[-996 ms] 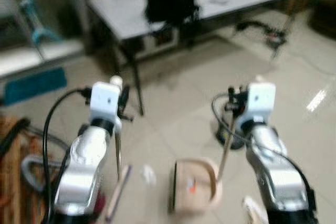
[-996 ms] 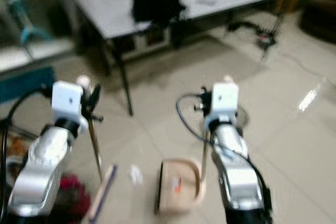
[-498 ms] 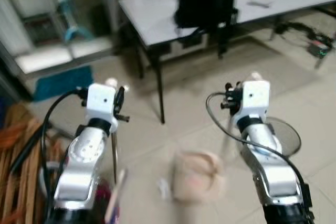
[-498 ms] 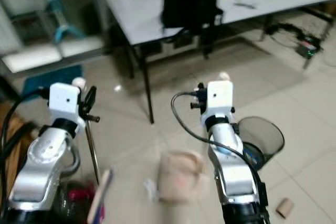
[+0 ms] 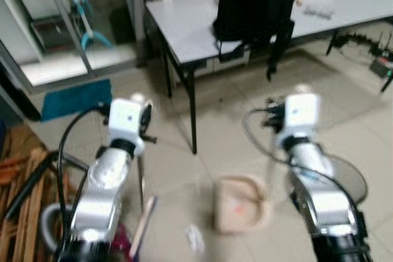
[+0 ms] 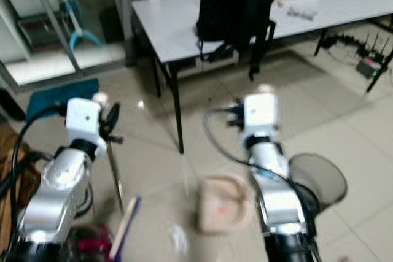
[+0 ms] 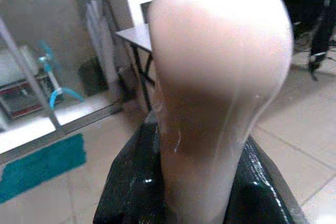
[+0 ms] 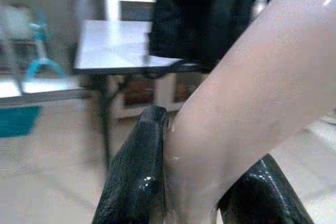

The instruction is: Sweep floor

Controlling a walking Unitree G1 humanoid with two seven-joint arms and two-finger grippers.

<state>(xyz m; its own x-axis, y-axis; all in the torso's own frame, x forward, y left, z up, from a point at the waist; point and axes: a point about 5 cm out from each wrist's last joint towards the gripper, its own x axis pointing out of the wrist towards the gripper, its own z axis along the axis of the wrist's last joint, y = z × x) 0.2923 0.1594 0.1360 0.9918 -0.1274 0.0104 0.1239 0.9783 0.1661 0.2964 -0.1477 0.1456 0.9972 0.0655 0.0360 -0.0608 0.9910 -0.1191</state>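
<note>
The left gripper (image 7: 197,192) was clamped on the broom handle (image 7: 220,77), its brush (image 5: 142,234) on the floor. The right gripper (image 8: 202,192) gripped the dustpan handle (image 8: 252,98); the dustpan (image 5: 241,204) sat on tiles beside a paper scrap (image 5: 194,237).

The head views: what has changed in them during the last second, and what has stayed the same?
The camera turned, so the table with the black backpack sits farther right; the things did not move. A mesh bin came into view. Unchanged: the left end effector stays shut on the broom handle, the right end effector on the dustpan handle, with the dustpan on the floor.
</note>
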